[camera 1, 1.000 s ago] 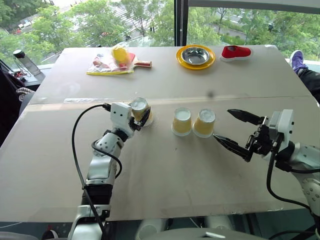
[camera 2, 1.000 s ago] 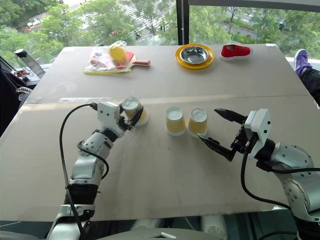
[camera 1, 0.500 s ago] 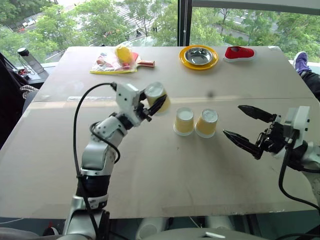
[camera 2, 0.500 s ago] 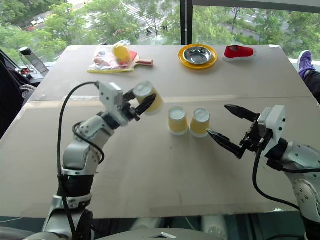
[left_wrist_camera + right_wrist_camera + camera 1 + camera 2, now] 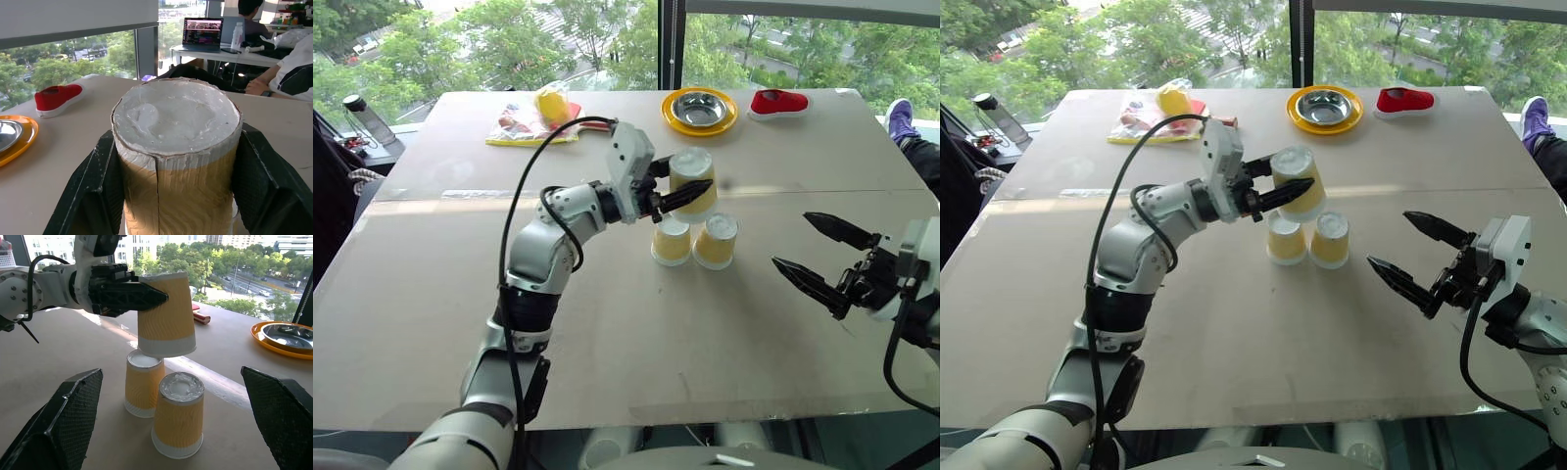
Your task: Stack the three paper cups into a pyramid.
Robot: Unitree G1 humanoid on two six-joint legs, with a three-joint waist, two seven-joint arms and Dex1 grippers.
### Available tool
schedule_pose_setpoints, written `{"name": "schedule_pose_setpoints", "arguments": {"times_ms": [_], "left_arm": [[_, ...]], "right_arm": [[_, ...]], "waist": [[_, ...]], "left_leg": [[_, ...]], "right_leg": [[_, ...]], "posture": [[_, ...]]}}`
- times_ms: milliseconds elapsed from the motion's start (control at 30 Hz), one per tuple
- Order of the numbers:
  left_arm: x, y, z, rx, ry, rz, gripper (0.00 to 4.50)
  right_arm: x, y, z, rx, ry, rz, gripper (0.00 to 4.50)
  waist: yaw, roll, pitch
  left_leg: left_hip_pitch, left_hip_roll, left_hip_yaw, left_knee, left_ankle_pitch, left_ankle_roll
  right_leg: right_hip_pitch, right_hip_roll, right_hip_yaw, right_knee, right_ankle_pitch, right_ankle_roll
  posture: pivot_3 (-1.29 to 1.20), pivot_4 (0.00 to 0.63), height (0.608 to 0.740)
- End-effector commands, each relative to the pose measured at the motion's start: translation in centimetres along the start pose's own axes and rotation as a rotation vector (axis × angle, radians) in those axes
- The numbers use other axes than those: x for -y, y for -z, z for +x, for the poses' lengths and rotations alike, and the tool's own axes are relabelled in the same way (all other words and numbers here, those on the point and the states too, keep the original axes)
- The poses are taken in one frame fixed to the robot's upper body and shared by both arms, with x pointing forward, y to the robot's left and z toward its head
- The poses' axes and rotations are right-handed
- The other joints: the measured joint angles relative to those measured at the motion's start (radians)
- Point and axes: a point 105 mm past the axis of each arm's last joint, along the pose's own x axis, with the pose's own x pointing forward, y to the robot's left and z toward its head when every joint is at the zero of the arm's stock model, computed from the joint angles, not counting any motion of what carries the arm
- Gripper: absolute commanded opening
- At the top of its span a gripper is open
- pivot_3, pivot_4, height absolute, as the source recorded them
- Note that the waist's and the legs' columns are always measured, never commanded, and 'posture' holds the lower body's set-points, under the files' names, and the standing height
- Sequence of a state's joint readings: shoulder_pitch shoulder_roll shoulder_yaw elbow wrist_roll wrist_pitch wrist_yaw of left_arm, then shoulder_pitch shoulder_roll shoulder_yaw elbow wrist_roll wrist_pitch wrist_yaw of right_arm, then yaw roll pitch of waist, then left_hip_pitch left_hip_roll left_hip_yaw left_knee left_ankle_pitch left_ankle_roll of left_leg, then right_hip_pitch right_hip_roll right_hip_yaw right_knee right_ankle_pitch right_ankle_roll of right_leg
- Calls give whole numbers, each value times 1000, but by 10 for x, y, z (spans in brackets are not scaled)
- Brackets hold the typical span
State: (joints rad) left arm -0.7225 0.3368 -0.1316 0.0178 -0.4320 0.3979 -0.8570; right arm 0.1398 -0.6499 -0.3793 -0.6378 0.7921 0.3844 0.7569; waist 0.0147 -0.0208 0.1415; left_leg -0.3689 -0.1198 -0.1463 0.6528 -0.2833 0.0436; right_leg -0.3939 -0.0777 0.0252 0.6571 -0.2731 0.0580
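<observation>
Now clamped in the left gripper (image 5: 688,188), centre frame: one upside-down cup (image 5: 693,182), held just above two more cups (image 5: 694,241) standing side by side on the table (image 5: 607,323). Lower right, right gripper (image 5: 822,253) spread wide, empty.

Along the far edge of the pale worktop (image 5: 724,323): a yellow plate (image 5: 699,110) carrying a steel bowl (image 5: 698,106), just beside it a red shoe (image 5: 777,102), and well apart toward the left a clear bag (image 5: 530,125) of yellow and red items with a red-faced paddle (image 5: 570,115) at its side. Off the left edge, a dark-capped bottle (image 5: 364,118). Beyond the glass, green trees (image 5: 499,44).
</observation>
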Motion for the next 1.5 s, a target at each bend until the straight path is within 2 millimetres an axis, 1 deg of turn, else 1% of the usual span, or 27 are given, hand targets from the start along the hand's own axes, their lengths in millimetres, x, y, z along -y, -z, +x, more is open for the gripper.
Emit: {"name": "schedule_pose_setpoints", "arguments": {"times_ms": [33,267,567,833,1200,1267,1300,1333,1367,1500], "left_arm": [[5,-10,5,31,65,41,2291],[9,-3,10,18,112,38,2291],[5,5,7,-16,90,86,2291],[5,7,3,-16,82,66,2291],[3,14,0,-26,61,61,2291],[7,16,1,-29,71,68,3301],[8,17,1,-24,75,62,3626],[8,18,2,-23,74,56,4081],[8,19,2,-25,74,61,4374],[6,17,0,-6,59,58,4374]], "right_arm": [[-2,-12,-4,31,26,-43,4500],[-3,-13,-6,35,65,-54,4500],[-4,-13,-5,41,81,-57,4500],[-2,-14,-4,38,80,-61,4500],[1,-10,-8,35,79,-65,4500],[2,-8,-10,35,79,-66,4500],[2,-8,-10,34,79,-67,4500],[2,-7,-11,30,77,-69,4500],[2,-6,-11,28,75,-70,4500],[3,-5,-13,30,70,-70,4500]], "waist": [[-1,0,0],[0,0,0],[0,0,0],[0,0,0],[0,0,0],[0,0,0],[-1,0,0],[-1,0,0],[0,0,0],[-1,0,0]], "left_leg": [[0,0,0,0,0,0],[0,0,0,0,0,0],[0,0,0,0,0,0],[0,0,0,0,0,0],[0,0,0,0,0,0],[0,0,0,0,0,0],[0,0,0,0,0,0],[0,0,0,0,0,0],[0,0,0,0,0,0],[0,0,0,0,0,0]], "right_leg": [[0,0,0,0,0,0],[0,0,0,0,0,0],[0,0,0,0,0,0],[0,0,0,0,0,0],[0,0,0,1,0,0],[0,0,0,1,0,0],[0,0,0,1,0,0],[0,0,0,1,0,0],[0,0,0,1,0,0],[0,0,0,1,0,0]], "posture": [[0,150,740],[0,150,740],[0,150,740],[0,150,740],[0,150,740],[0,150,740],[0,150,740],[0,150,740],[0,150,740],[0,150,740]]}}
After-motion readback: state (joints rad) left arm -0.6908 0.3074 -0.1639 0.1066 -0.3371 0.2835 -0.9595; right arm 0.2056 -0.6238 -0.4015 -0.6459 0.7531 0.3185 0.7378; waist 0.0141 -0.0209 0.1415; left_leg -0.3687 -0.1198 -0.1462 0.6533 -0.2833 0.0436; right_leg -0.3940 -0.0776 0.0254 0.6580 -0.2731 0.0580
